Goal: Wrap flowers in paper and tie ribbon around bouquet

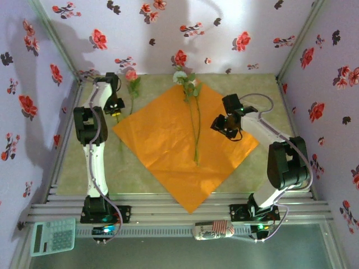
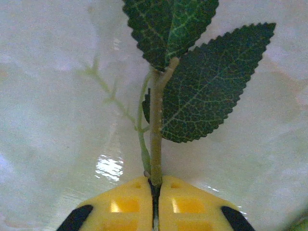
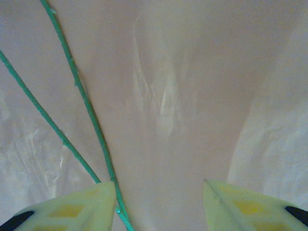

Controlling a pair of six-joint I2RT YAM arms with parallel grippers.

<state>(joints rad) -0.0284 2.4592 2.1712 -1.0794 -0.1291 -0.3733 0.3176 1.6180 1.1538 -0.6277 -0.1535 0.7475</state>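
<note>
Yellow pads of my left fingers (image 2: 127, 204) are pressed shut on a thin green stem (image 2: 156, 144), which rises from the seam between them to two serrated dark leaves (image 2: 202, 86). Seen from above, these fingers sit at the far left of the counter (image 1: 73, 174), holding the pink flower (image 1: 131, 74) just beside the left edge of the orange paper (image 1: 162, 140). The paper is spread flat like a diamond in the middle. Two more flowers (image 1: 196, 120) lie on it, stems running toward me and pale blooms at its far corner. My right fingers (image 3: 72, 204) stand partly open with nothing between them, hovering over the paper just right of those two stems (image 3: 82, 96). The step in hand, as I judge it, is bringing the pink flower over to join the others. To do it well I should raise it clear of the counter before moving sideways, so the leaves do not catch the paper's edge and drag the sheet. The stem is slim and may swivel in my grip, so a slow carry suits it. I would lay it alongside the two stems, bloom level with theirs, and release only once it rests. The right fingers are best kept off the stems, ready to press the sheet down if it shifts.
</note>
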